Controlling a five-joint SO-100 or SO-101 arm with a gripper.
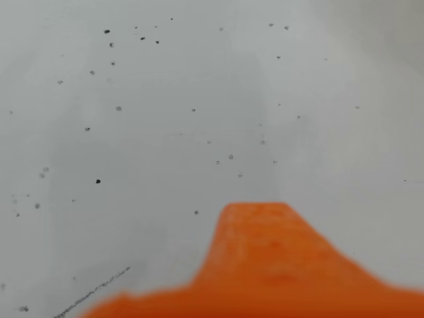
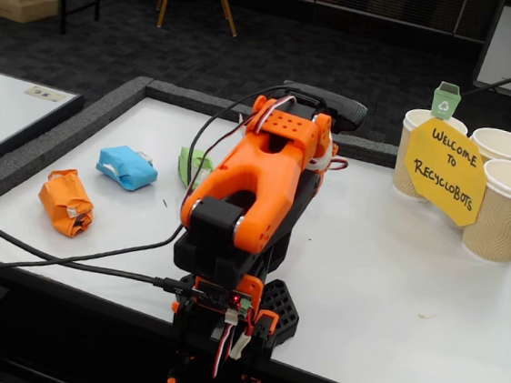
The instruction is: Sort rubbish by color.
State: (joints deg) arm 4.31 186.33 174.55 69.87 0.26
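- Sitting on the white table [image 2: 382, 287] in the fixed view, all three wads look unsorted: orange crumpled taped paper wad [image 2: 66, 202] at 9 o'clock of the arm, light blue taped paper wad [image 2: 126, 166] at about 10 o'clock, green taped paper wad [image 2: 193, 166] just behind the arm's upper link, partly hidden.
- Progress: none visible; no wad is lifted or near any cup, so all three are left to do.
- Orange 3D-printed robot arm [image 2: 256, 187] is folded over its base at table front edge, well apart from orange and blue wads.
- Gripper: wrist view shows only one blurred orange fingertip [image 1: 265, 265] over bare speckled table, holding nothing visible; cannot tell if fingers are spread or closed, and the fixed view hides them behind the arm.
- Around: three beige ribbed paper cups [image 2: 507, 213] at 2 o'clock of the arm, with small coloured recycling flags; yellow octagonal "Welcome to Recyclobots" sign [image 2: 444, 170] in front of them.
- Black cables [image 2: 65, 263] run off at 8 o'clock, near the orange wad.
- In the way: the sign partly fronts the cups; the arm must swing across from wads to cups.
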